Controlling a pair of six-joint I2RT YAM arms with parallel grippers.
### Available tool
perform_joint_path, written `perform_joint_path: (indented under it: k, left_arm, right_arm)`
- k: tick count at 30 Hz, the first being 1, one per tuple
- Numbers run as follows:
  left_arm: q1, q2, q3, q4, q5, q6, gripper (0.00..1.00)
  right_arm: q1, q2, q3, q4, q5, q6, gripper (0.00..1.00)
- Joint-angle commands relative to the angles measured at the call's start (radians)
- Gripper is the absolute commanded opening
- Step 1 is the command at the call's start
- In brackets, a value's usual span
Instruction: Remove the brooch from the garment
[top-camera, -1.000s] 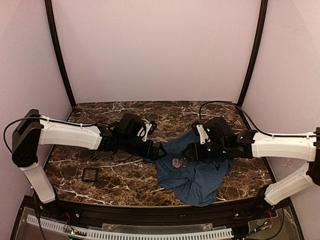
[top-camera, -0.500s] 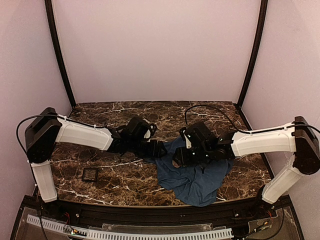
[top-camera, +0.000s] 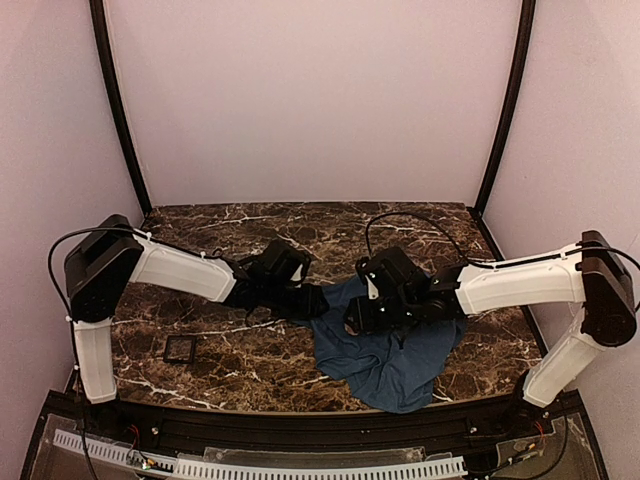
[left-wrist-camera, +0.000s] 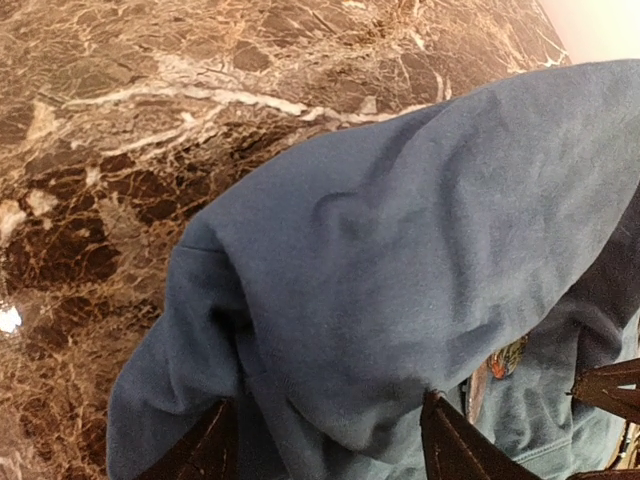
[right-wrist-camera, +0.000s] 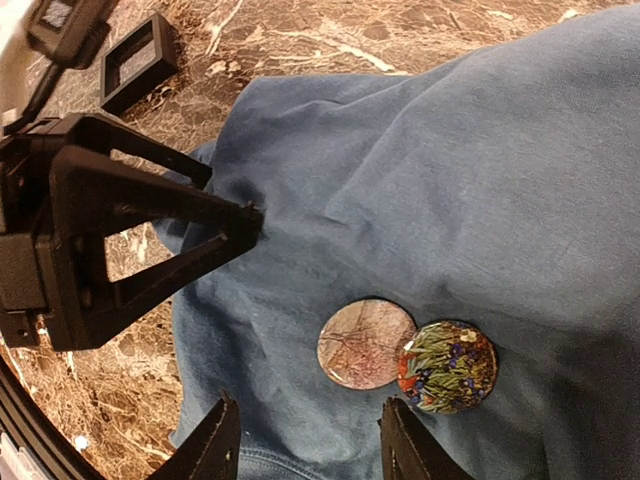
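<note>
Surface: dark marbled table (top-camera: 200, 235); a black square tray (top-camera: 181, 348) sits near left, well apart from my work.
Garment: blue garment (top-camera: 400, 360), rumpled, right of centre.
Brooch: the pale round brooch (right-wrist-camera: 366, 343) lies on the cloth, touching a flowered badge (right-wrist-camera: 447, 366).
Left gripper (left-wrist-camera: 329, 400): spread either side of a raised fold; I see no pinch.
Right gripper (right-wrist-camera: 306, 400): spread, just short of the brooch.
Risk: I could nip cloth, or grab the flowered badge; with a weak left hold the garment would lift too.
</note>
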Motion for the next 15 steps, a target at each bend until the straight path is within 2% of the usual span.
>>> perform_joint_path:
  k: [1, 5, 8, 10, 12, 15]
  left_arm:
    - [0.008, 0.023, 0.02, 0.055, 0.034, -0.018, 0.57]
    - [0.011, 0.024, 0.016, 0.089, 0.068, -0.021, 0.42]
    - [0.013, 0.008, 0.004, 0.127, 0.083, -0.017, 0.18]
    - [0.012, -0.033, -0.021, 0.169, 0.101, -0.012, 0.07]
    - [0.013, -0.076, -0.058, 0.226, 0.125, -0.004, 0.02]
    - [0.013, -0.132, -0.099, 0.272, 0.15, 0.001, 0.01]
  right_arm:
    - [0.017, 0.019, 0.032, 0.016, 0.017, 0.013, 0.46]
    - [0.019, 0.03, 0.034, 0.013, 0.022, 0.025, 0.44]
    - [0.021, 0.033, 0.035, 0.003, 0.031, 0.039, 0.42]
    - [0.022, 0.031, 0.035, -0.005, 0.038, 0.052, 0.41]
    - [0.023, 0.032, 0.039, -0.019, 0.045, 0.064, 0.4]
    - [0.024, 0.035, 0.047, -0.044, 0.05, 0.072, 0.42]
